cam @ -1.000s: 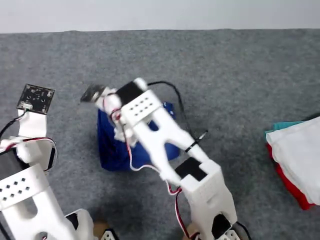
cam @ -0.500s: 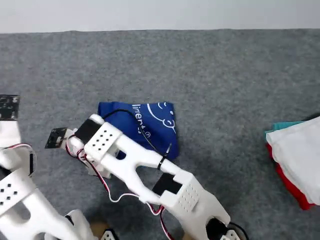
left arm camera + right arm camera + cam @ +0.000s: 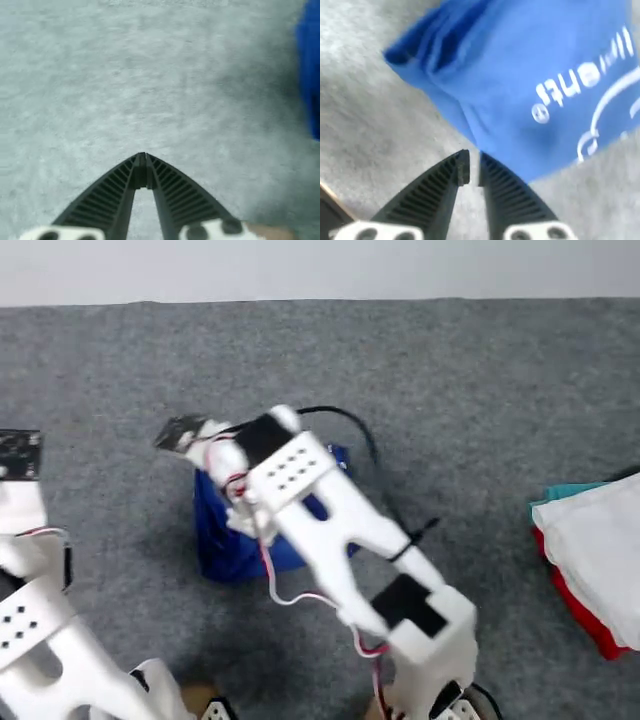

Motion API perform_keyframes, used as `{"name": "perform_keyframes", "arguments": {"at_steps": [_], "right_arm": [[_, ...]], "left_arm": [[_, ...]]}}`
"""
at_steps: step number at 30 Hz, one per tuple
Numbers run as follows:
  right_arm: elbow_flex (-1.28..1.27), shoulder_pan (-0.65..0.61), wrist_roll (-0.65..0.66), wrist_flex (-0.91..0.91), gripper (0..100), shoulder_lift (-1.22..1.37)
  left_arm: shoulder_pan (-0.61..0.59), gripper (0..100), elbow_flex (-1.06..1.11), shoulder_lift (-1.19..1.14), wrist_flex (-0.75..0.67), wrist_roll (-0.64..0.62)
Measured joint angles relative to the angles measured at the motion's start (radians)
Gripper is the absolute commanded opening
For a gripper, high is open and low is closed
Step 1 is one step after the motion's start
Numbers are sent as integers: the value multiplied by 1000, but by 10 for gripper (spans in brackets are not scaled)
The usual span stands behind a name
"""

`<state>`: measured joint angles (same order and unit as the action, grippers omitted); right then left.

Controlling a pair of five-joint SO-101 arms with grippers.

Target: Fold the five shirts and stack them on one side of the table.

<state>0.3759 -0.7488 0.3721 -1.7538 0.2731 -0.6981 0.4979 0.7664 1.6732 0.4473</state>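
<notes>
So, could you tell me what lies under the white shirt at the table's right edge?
A red shirt and a teal one peek out beneath the white shirt; anything else under it is covered.

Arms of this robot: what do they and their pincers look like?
Both the right arm and left arm are chunky white plastic shells with rows of small holes, black motor blocks and loose red, white and black cables. The left end effector and right end effector each have black, ribbed, tapering fingers.
</notes>
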Motion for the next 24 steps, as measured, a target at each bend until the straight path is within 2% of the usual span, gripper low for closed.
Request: {"name": "perform_keyframes", "arguments": {"at_steps": [4,11,15,20,24], "right_arm": [[-163,94,0,3,9,-100],[-396,236,-2,101,9,-189],[-483,290,-21,173,9,-195],[-491,324,-226,219,9,-196],[-497,328,-474,218,9,-196]], "left_arm": [[178,2,46,0,2,-63],[531,2,239,0,-158,-141],[623,3,275,-66,-222,-147],[643,5,270,-264,-293,-163],[643,5,172,-417,-284,-285]]}}
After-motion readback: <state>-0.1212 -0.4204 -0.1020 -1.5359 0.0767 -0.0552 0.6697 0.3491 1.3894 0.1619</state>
